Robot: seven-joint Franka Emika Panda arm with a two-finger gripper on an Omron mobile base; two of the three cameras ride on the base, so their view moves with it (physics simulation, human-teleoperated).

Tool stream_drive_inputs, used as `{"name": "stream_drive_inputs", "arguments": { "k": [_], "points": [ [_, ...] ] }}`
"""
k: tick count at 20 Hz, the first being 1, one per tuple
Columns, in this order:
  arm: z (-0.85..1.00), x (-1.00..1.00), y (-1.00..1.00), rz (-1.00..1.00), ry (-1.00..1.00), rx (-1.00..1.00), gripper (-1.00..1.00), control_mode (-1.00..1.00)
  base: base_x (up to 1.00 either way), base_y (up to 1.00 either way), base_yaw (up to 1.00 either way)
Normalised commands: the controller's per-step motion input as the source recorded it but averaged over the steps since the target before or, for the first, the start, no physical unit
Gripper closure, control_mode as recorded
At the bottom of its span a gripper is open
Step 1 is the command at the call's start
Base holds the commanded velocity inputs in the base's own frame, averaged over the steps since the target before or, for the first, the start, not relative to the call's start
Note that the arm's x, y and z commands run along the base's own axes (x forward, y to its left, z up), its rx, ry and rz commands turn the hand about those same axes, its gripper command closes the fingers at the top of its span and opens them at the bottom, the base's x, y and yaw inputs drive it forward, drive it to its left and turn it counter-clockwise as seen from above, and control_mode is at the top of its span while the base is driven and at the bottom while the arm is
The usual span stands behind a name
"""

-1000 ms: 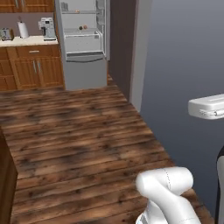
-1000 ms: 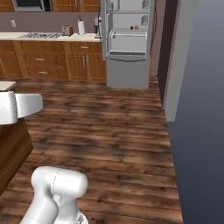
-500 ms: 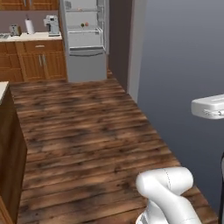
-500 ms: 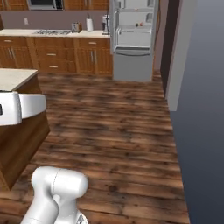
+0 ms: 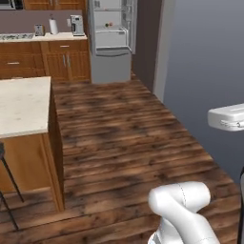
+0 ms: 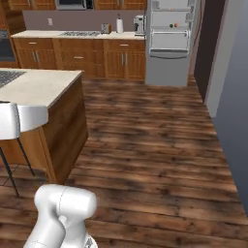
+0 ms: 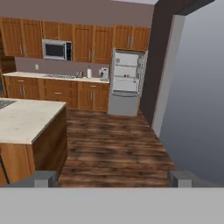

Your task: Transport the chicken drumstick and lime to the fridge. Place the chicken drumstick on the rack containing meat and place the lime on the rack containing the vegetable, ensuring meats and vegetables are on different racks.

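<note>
The tall grey steel fridge (image 7: 126,81) stands open across the dark wood plank floor (image 7: 113,144), beside wooden cabinets; the jaws gape wide, grasping nothing.

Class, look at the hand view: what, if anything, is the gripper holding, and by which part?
Nothing is held: the gripper stands open, with bare floor between its fingertips.

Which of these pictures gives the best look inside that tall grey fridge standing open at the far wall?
The right base view: the tall grey steel fridge faces the camera, shelves and small items visible. The left base view shows it cropped at the top. The hand view shows it whole but smaller.
</note>
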Motion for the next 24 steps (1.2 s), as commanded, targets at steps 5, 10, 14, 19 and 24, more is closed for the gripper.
{"name": "stream_drive_inputs", "arguments": {
  "k": [5, 10, 14, 19, 24],
  "points": [
    [0.00, 0.00, 0.00, 0.00, 0.00, 0.00, -1.00, 1.00, -0.09, 1.00, 0.00],
    [0.00, 0.00, 0.00, 0.00, 0.00, 0.00, -1.00, 1.00, -0.02, 1.00, 0.00],
    [0.00, 0.00, 0.00, 0.00, 0.00, 0.00, -1.00, 1.00, -0.23, 1.00, 0.00],
    [0.00, 0.00, 0.00, 0.00, 0.00, 0.00, -1.00, 1.00, -0.49, 1.00, 0.00],
    [0.00, 0.00, 0.00, 0.00, 0.00, 0.00, -1.00, 1.00, -0.51, 1.00, 0.00]
  ]
}}
